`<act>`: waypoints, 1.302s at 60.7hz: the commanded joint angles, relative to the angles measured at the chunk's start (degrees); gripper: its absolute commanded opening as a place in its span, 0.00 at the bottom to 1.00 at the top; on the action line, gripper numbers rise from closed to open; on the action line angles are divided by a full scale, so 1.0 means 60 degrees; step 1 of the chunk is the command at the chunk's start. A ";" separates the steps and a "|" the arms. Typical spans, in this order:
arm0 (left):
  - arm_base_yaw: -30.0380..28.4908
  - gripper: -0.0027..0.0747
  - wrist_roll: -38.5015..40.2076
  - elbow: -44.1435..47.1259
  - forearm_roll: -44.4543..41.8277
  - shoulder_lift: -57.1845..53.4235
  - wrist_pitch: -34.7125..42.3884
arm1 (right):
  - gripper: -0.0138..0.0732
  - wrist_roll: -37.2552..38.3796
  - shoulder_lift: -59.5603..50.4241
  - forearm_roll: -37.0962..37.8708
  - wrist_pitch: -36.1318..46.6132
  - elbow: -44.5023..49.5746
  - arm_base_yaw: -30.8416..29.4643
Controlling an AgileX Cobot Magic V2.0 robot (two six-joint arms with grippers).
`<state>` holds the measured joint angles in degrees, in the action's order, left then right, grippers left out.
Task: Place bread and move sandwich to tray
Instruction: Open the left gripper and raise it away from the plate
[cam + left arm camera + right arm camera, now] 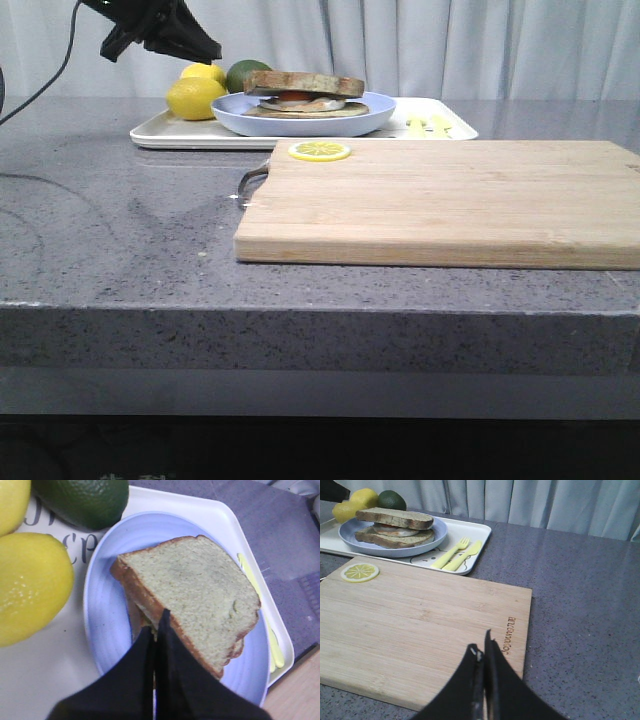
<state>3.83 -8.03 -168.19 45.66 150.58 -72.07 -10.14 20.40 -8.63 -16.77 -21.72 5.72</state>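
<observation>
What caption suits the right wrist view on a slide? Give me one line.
Shut right claw over the cutting board; sandwich topped with bread sits plated on the tray.

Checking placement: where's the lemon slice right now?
Front view: the lemon slice lies flat on the cutting board's far left corner, just in front of the plate holding the sandwich.

Soft even daylight, faint shadows; left wrist close-up slightly blurred.
</observation>
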 commanded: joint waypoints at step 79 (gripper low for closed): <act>0.2010 0.01 0.2735 1.1287 -0.9434 -1.0293 0.0946 | 0.03 -0.0032 0.0041 0.0009 0.0691 -0.0244 -0.0063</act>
<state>19.12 7.06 -103.90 -9.23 95.55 -70.76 -10.14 20.40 -8.63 -16.85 -21.72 5.72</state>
